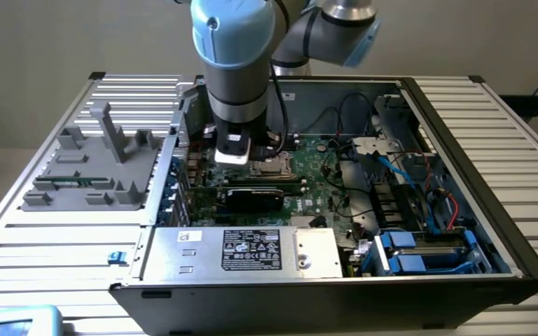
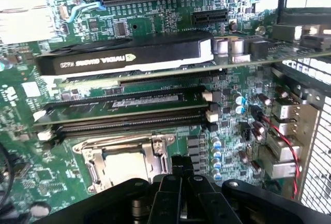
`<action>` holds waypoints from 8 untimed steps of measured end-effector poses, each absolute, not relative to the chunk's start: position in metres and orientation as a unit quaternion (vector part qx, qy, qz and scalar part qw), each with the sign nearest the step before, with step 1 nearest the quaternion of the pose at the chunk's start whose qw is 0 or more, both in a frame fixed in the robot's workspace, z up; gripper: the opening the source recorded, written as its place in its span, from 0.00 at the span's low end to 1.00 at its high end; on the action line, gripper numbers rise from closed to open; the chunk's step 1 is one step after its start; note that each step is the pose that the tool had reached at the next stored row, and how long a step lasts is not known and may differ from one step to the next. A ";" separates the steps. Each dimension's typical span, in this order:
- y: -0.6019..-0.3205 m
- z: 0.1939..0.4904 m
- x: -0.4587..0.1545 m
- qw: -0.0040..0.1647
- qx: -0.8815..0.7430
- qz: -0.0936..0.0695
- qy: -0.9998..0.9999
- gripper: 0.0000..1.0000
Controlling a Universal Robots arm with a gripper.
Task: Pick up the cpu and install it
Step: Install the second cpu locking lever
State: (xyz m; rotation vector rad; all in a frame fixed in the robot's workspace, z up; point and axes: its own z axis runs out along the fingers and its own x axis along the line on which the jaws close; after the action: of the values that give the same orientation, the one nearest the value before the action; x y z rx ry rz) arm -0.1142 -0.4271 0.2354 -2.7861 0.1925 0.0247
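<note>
The cpu (image 2: 122,161), a flat silvery-beige square, lies inside the metal-framed socket (image 2: 98,167) on the green motherboard. My gripper (image 2: 181,164) hangs just above the board beside the socket's edge. Its black fingers are pressed together with nothing between them. In the exterior view the gripper (image 1: 267,155) reaches down into the open computer case, right over the socket (image 1: 279,166), which the arm partly hides.
A black graphics card (image 2: 124,53) and memory slots (image 2: 124,123) lie just past the socket. A silver white-labelled power supply (image 1: 246,252), blue drive bays (image 1: 419,255) and loose cables (image 1: 391,175) fill the case. A grey fixture (image 1: 92,168) stands on the exterior view's left.
</note>
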 end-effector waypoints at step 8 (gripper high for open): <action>-0.427 0.272 -0.106 0.173 -0.982 0.009 0.068 0.11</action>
State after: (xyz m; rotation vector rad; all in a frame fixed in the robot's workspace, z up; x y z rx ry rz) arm -0.1064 -0.4271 0.2718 -2.7863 0.1925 0.0248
